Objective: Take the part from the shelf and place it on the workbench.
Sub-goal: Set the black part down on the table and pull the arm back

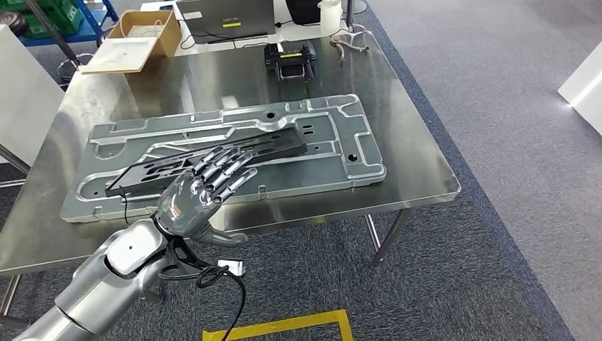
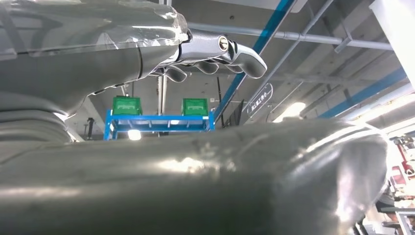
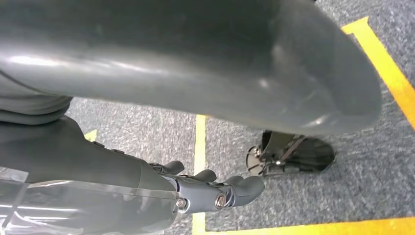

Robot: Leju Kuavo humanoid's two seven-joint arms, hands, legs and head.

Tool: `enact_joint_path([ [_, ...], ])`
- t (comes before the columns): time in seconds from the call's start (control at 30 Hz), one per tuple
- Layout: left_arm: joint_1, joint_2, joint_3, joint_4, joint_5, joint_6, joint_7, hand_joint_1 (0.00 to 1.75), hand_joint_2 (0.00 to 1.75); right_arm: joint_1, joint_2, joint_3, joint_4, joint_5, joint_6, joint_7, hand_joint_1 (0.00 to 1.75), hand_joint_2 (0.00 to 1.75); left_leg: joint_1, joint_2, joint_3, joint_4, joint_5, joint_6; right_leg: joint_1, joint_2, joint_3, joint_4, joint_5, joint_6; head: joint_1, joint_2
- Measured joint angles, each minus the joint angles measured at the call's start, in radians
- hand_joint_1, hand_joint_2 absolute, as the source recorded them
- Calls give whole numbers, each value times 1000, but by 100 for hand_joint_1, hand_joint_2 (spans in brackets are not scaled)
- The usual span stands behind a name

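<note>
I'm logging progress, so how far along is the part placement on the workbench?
Looks nearly done: the black part lies flat on the grey metal panel on the workbench. The left hand hovers over it, fingers spread, gripping nothing. The right hand hangs by the floor. Left: withdrawing the arm.

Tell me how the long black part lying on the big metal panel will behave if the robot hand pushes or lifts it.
The black part looks long, flat and thin, so lifted by one end it would probably flex or droop. It lies on the smooth stamped metal panel, so a push likely slides or pivots it rather than tipping it. The left robot hand hovers open over it.
</note>
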Motion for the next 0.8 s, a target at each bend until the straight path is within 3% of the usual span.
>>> enact_joint_path([
  [0.1, -3, 0, 1, -2, 0, 1, 0, 0, 0, -2, 2, 0, 0, 0, 0, 0, 0, 0, -14, 2, 135, -200, 55, 27, 7, -1, -13, 1, 16, 4, 0, 0],
  [0.17, -6, 0, 2, -4, 0, 3, 0, 0, 0, -2, 5, 0, 0, 0, 0, 0, 0, 0, -23, 4, 168, -264, 61, 35, 4, -2, -17, -2, 29, 16, 0, 0],
  [0.27, -7, -1, 2, -5, 0, 4, -1, 0, 0, -2, 5, 0, 0, -1, 0, 0, 0, 0, -23, 6, 162, -285, 89, 46, 1, -2, -22, -2, 33, 37, 0, 0],
  [0.33, -8, -2, 2, -5, 0, 5, -2, 0, 0, -2, 5, 0, 0, -1, 0, 0, 0, 0, -17, 10, 150, -300, 116, 58, 1, -1, -44, 54, -28, 44, 0, 0],
  [0.4, -7, -2, 2, -5, -1, 5, -2, 0, 0, -2, 5, 0, 0, -2, -1, 0, 0, 0, -19, 12, 125, -300, 136, 62, -1, 0, -81, 170, -117, 50, 0, 0],
  [0.43, -6, -2, 1, -5, -1, 5, -2, 0, 0, -2, 5, 0, 0, -2, -1, 0, 0, 0, -19, 12, 111, -298, 145, 61, -2, 0, -93, 222, -140, 54, 0, 0],
  [0.47, -4, -2, 1, -5, -1, 6, -2, 0, 0, -2, 5, 0, 0, -2, -1, 0, 0, 0, -20, 12, 96, -295, 154, 60, -2, 0, -91, 249, -142, 57, 0, 0],
  [0.5, -3, -2, 1, -6, -1, 6, -2, 0, 0, -2, 5, 0, 0, -2, -1, 0, 0, 0, -20, 12, 82, -291, 161, 58, -3, -1, -72, 243, -124, 59, 0, 0],
  [0.53, -3, -2, 1, -6, -1, 6, -2, 0, 0, -2, 5, 0, 0, -2, -1, 0, 0, 0, -19, 12, 69, -286, 167, 55, -4, -1, -35, 200, -96, 59, 0, 0],
  [0.57, -2, -2, 1, -7, -2, 6, -2, 0, 0, -2, 4, 0, 0, -2, -1, 0, 0, 0, -19, 12, 58, -279, 173, 52, -4, -1, 14, 134, -77, 57, 0, 0],
  [0.63, -2, -2, 1, -11, -5, 7, -4, 0, 0, -3, 4, 0, 0, -2, 0, 0, 0, 0, -21, 12, 41, -267, 182, 42, 0, 0, 91, 16, -67, 46, 0, 0],
  [0.67, -2, -1, 1, -13, -6, 7, -4, 0, 0, -2, 3, 0, 0, -2, 0, 0, 0, 0, -22, 12, 36, -264, 187, 37, 3, 1, 106, -13, -72, 39, 0, 0],
  [0.73, -2, -1, 1, -16, -9, 7, -5, 0, 0, -1, 4, 0, 0, -2, 0, 0, 0, 0, -24, 11, 31, -265, 201, 26, 4, 0, 100, -24, -63, 23, 0, 0],
  [0.8, -1, 0, 1, -18, -9, 7, -5, 0, 0, -1, 5, 0, 0, -1, 0, 0, 0, 0, -22, 8, 16, -247, 177, 14, -1, -4, 84, -31, -43, 7, 0, 0],
])
